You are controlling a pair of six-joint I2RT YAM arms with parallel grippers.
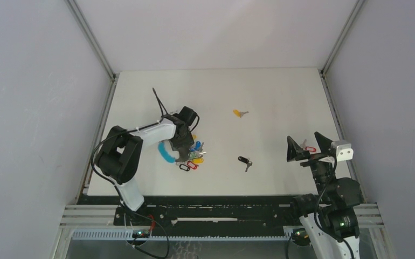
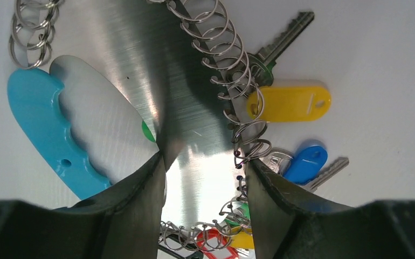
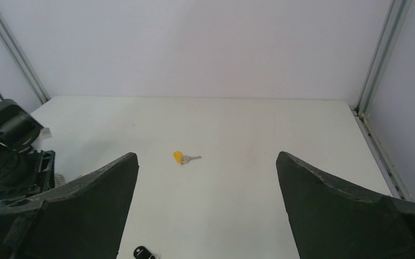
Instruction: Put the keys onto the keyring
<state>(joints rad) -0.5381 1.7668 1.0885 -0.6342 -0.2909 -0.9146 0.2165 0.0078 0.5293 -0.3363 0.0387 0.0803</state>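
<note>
Keyring [image 1: 193, 159] lying left-centre on tabletop [image 1: 281, 97].
Left end effector [image 2: 202, 162] straddling its metal plate [image 2: 140, 59], grip unclear; right end effector [image 3: 206, 155] gaping wide, holding nothing.

Mid desk [image 1: 281, 91] btwn the arms is mostly open: only yellow key [image 1: 240, 113] and black key [image 1: 244, 161] lie flat there, well apart, w/ room to pass on every side. Red key [image 1: 309, 149] lies by the right hand [image 1: 304, 140], near the R wall [image 1: 388, 108]. Left side is tight: left hand [image 2: 202, 162] hangs low over the keyring [image 1: 166, 154], wire coil [image 2: 232, 91] right at one finger [image 2: 281, 205], metal plate [image 2: 140, 54] filling the gap, tags [image 2: 291, 102] crowding beyond.
</note>
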